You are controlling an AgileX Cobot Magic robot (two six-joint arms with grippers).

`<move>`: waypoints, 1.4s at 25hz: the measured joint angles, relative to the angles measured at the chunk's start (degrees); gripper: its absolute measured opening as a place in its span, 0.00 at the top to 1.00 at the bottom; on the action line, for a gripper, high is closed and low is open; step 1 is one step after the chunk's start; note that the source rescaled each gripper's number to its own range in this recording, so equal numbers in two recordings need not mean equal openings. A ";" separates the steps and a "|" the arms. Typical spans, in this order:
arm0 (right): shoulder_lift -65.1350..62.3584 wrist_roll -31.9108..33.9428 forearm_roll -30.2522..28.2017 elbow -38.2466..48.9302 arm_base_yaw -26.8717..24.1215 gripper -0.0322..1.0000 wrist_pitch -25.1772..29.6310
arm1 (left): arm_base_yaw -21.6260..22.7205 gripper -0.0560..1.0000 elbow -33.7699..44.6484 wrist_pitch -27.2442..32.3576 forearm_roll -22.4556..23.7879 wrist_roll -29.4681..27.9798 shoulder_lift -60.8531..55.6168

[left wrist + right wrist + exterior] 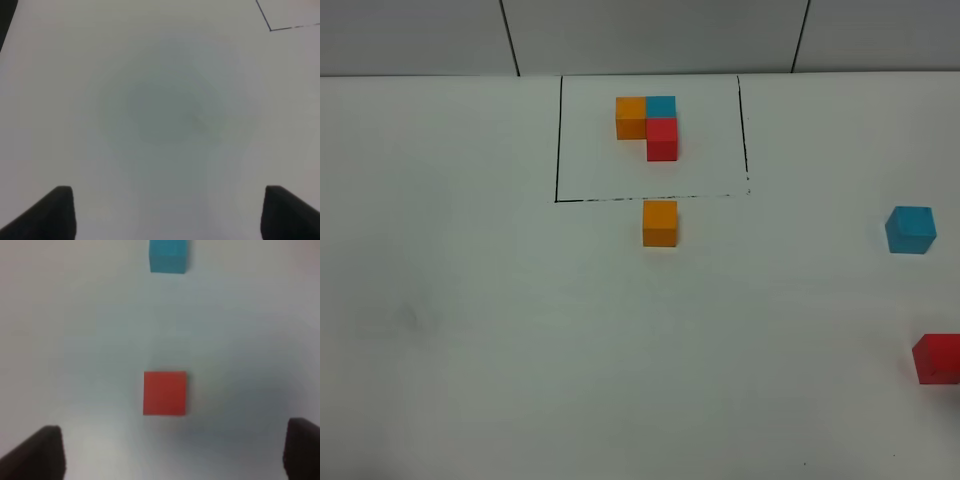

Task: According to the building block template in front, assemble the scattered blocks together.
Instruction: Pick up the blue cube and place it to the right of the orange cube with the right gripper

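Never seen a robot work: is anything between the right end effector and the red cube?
Nothing visible: bare table lies between the right end effector and the red cube; the blue cube sits beyond it.

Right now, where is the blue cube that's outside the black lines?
In the high view, the loose matte cyan-blue cube sits far right on the white table, farther back than the loose red cube.

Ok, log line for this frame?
left gripper: open, empty | right gripper: open, heading for cyan cube | orange cube: near template | cyan cube: loose
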 joint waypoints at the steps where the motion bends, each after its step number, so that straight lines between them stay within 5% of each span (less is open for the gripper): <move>1: 5.57 -0.47 0.00 -2.21 0.00 0.15 -1.10 | 0.00 0.09 0.00 0.00 0.00 0.00 0.00; 5: 24.75 -2.04 0.00 -10.63 0.00 0.02 -4.48 | 0.00 0.09 0.00 0.00 0.00 0.00 0.00; 15: 52.40 -2.89 0.06 -26.00 -0.15 0.00 -8.95 | 0.00 0.09 0.00 0.00 0.00 0.00 0.00; 24: 61.15 -9.55 8.27 -30.42 -6.04 0.00 -8.95 | 0.00 0.09 0.00 0.00 0.00 0.00 0.00; 35: 65.05 -12.03 9.24 -30.63 -7.71 0.02 -12.45 | 0.00 0.09 0.00 0.00 0.00 0.00 0.00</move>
